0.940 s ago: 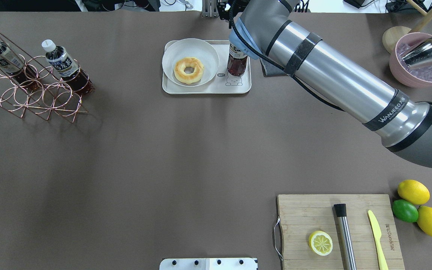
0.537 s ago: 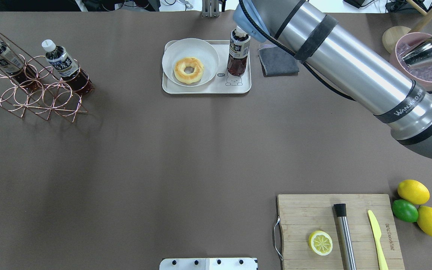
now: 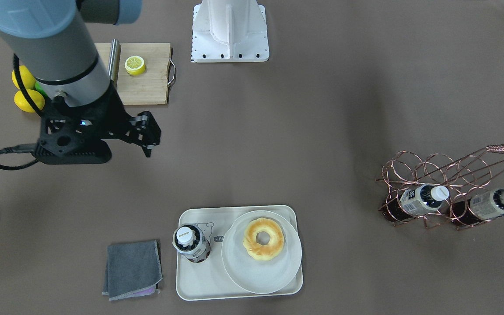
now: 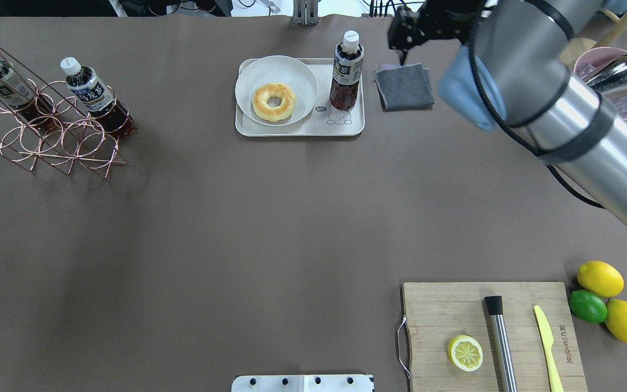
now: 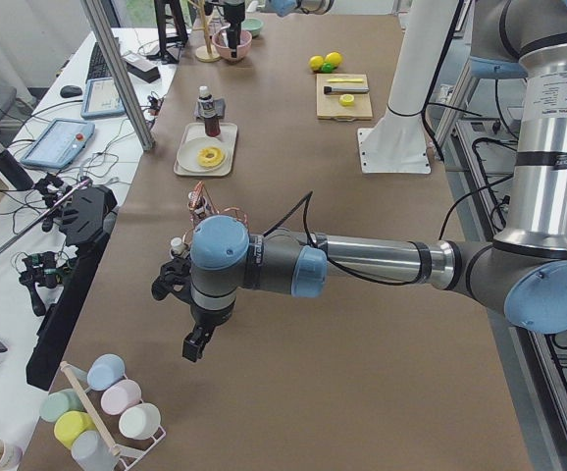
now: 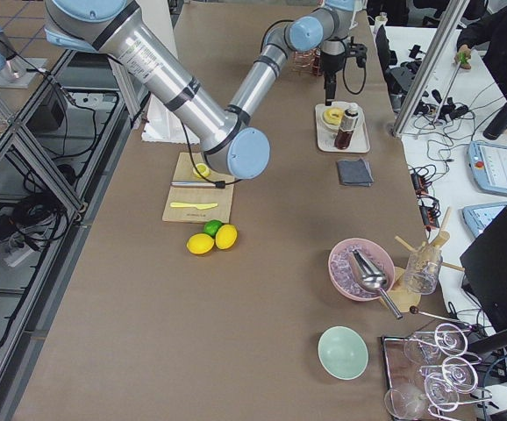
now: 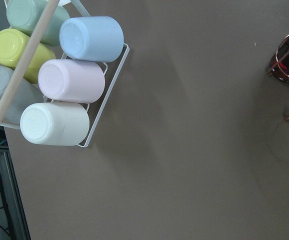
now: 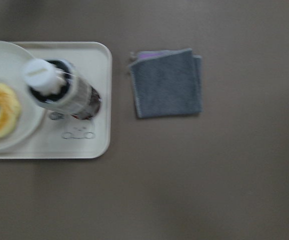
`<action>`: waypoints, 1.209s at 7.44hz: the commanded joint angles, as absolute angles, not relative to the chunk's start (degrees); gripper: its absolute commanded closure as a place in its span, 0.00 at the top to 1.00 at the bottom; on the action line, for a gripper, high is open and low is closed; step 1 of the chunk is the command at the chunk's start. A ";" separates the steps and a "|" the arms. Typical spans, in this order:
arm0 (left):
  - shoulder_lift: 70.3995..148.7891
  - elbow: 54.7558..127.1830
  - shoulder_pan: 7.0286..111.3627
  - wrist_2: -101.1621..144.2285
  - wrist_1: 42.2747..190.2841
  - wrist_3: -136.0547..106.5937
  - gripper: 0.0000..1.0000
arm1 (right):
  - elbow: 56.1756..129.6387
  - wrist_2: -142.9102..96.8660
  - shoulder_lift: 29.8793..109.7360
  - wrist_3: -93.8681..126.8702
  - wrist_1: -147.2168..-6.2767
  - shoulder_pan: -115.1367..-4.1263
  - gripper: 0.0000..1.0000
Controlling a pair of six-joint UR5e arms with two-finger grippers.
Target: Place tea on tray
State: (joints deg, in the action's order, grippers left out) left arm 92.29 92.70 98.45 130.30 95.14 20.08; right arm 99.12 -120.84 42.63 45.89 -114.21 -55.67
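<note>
The tea bottle (image 4: pixel 345 71) stands upright and free on the right part of the cream tray (image 4: pixel 297 129), above the bear drawing. It also shows in the front view (image 3: pixel 190 243) and the right wrist view (image 8: pixel 59 90). My right gripper (image 4: pixel 402 46) hangs open and empty above the table, to the right of the bottle and over the grey cloth (image 4: pixel 404 87). My left gripper (image 5: pixel 195 345) shows only in the left side view, far from the tray; I cannot tell if it is open. Two more bottles (image 4: pixel 93 95) lie in the copper wire rack (image 4: pixel 47 141).
A round plate (image 4: pixel 300 81) with a donut (image 4: pixel 274 101) fills the tray's left part. A cutting board (image 4: pixel 433 310) with a lemon half, muddler and knife is front right. Lemons and a lime (image 4: pixel 599 277) lie beside it. A pink ice bowl (image 4: pixel 577 100) is back right.
My right arm has drawn up and to the right, away from the bottle. The bottle stays upright on the tray, its cap now uncovered.
</note>
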 commanded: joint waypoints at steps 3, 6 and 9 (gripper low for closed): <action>90.53 92.81 98.88 130.34 95.19 20.30 0.98 | 106.37 -114.26 73.17 5.56 -115.31 -69.28 1.00; 89.56 92.81 98.96 130.34 95.19 20.30 0.98 | 93.67 -122.99 79.61 -11.83 -102.82 -83.89 1.00; 89.65 92.72 98.96 130.43 95.10 20.30 0.98 | 83.67 -130.34 81.56 -21.09 -95.98 -92.53 1.00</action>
